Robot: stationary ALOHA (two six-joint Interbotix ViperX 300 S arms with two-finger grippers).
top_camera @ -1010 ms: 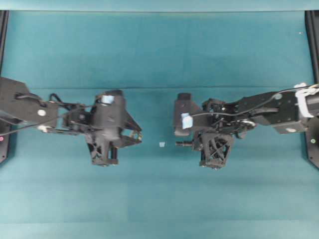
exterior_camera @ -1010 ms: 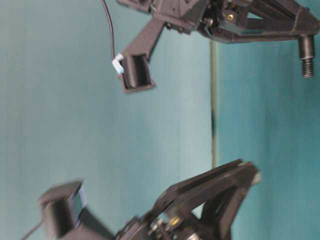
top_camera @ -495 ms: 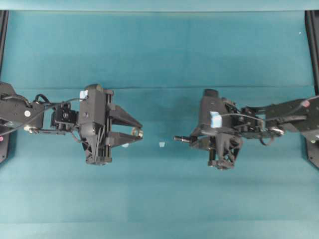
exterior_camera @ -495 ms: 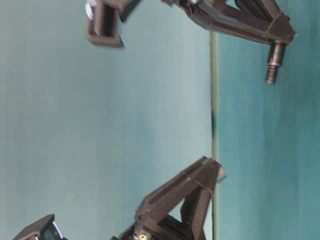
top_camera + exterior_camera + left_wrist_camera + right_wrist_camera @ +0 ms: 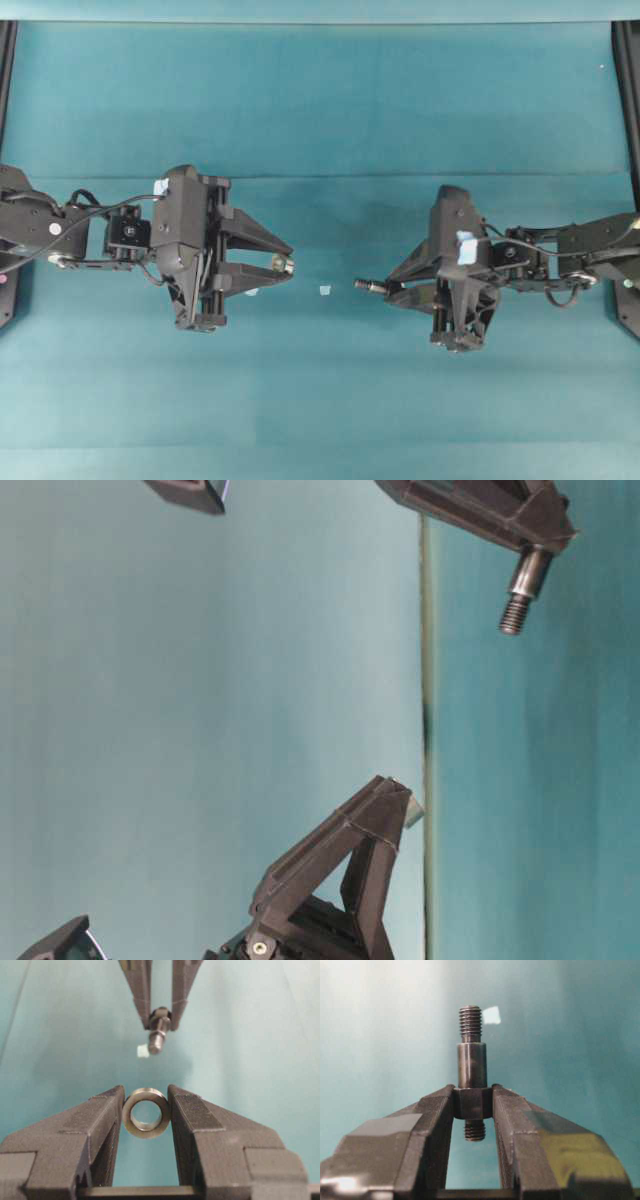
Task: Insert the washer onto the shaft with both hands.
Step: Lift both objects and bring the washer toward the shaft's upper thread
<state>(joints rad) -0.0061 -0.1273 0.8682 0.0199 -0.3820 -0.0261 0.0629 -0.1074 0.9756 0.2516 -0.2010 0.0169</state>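
Right claw [image 5: 472, 1097] on shaft [image 5: 471, 1065], lower threads hidden

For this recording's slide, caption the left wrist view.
Left gripper pinches silvery metal ring, hole facing dark stepped threaded rod held opposite.

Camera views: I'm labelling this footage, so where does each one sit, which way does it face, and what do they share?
Overhead exterior: above, facing down at the teal table; both arms, left gripper, right gripper.
Table-level exterior: low and rotated sideways; both grippers' tips, the shaft.
Left wrist: behind its jaws, facing the right gripper; the washer clamped.
Right wrist: behind its jaws, facing along the clamped shaft.
Shared: both wrist views and the overhead show the pale tape square.
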